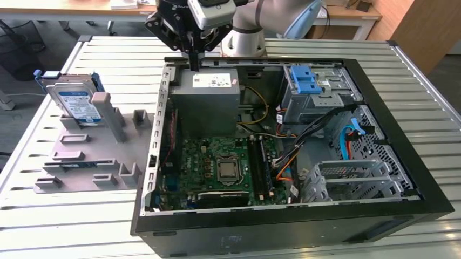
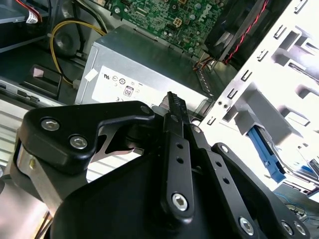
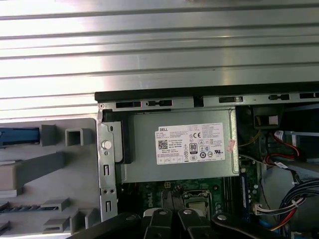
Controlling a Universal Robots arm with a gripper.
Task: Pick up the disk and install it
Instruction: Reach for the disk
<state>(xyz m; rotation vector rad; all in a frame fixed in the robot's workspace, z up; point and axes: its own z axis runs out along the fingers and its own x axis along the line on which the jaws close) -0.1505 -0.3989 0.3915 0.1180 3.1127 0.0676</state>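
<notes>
One downward pincer [image 1: 195, 68] (closed) above power supply [image 1: 209, 100]

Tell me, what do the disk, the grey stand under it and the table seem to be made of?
The disk: silvery casing with a dull shine, likely metal; its blue frame looks like plastic. The grey stand: matte, even grey, probably plastic. The table: ribbed slats with bright reflections, apparently bare aluminium or similar metal.
</notes>
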